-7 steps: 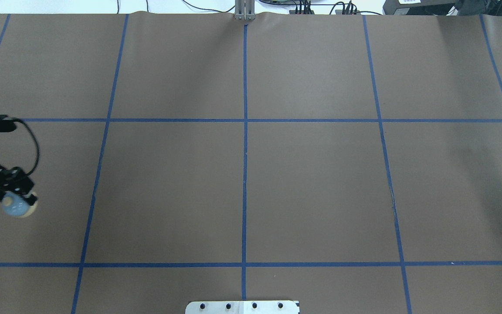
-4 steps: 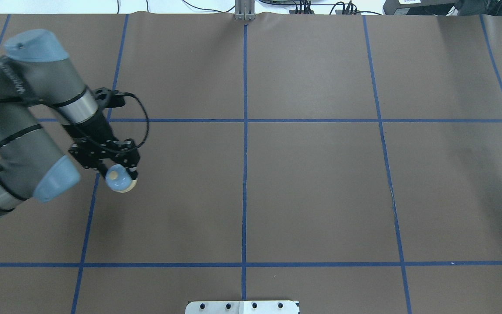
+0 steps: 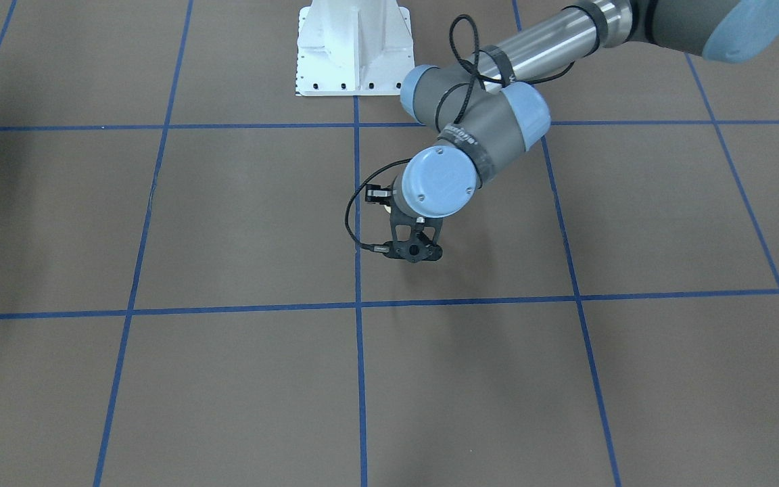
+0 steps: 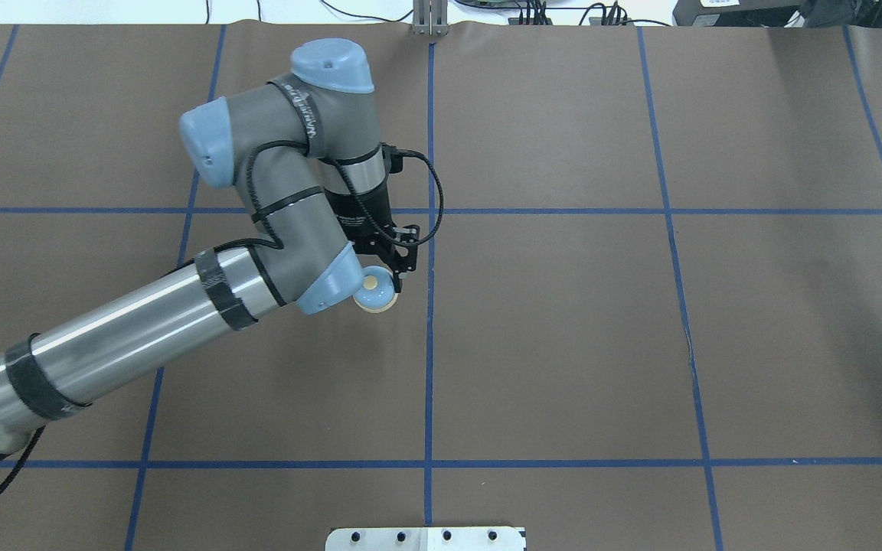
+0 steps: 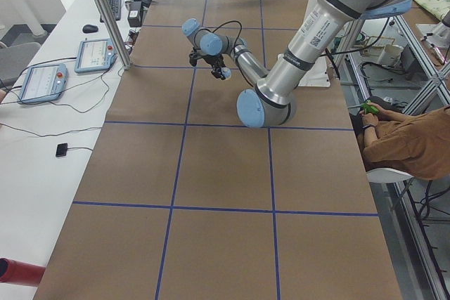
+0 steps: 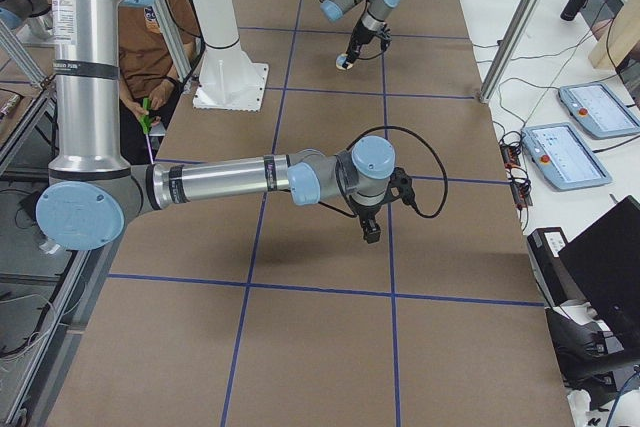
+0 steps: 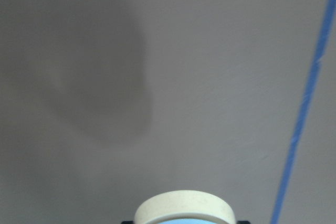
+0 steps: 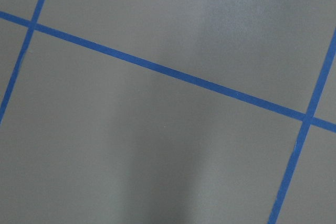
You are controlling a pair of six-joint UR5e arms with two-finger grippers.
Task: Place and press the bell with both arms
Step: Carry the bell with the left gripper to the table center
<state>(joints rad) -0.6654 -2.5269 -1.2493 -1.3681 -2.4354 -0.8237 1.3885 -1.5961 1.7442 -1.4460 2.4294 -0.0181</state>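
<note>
Table cover [image 4: 640, 344]: brown, ruled into squares by blue tape lines [image 4: 429, 367]; lies beneath both sets of jaws. Left arm [image 4: 280, 229]: reaches in folded at the wrist and ends over the square just beside the centre line. Right arm [image 6: 250, 179]: stretches low over the table, well apart from the left jaws. White pedestal [image 3: 352, 47]: stands on the robot's side of the left jaws, well apart from them. Left gripper [image 4: 384, 282]: points downward, jaws clamped on the sides of the bell [image 4: 373, 291]. Right gripper [image 6: 371, 231]: points downward near a tape line; cannot tell whether its jaws stand apart or together. The bell itself: sits between the left jaws, cream button up, cream base at the bottom edge of the left wrist view; clear of the cover.
</note>
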